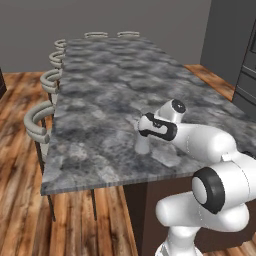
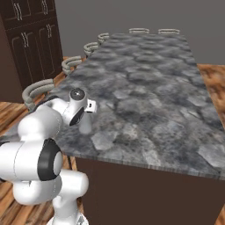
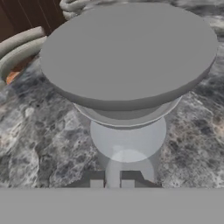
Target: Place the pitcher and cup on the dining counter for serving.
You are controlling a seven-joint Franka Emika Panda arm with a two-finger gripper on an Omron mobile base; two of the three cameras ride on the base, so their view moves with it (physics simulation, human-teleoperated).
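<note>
Pitcher (image 1: 142, 145) stands upright on the table (image 1: 100, 100), near its 6 o'clock edge, clamped at the handle by the narrow end effector (image 3: 112, 181). Open the fingers fully, then retract straight back; sideways drift could topple this tall vessel.

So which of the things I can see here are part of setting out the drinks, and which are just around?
Part of the job:
- pitcher, standing on the counter, fingers shut on it
- dining counter

Just around:
- stools along the counter's side
- dark cabinets
- wooden floor
</note>
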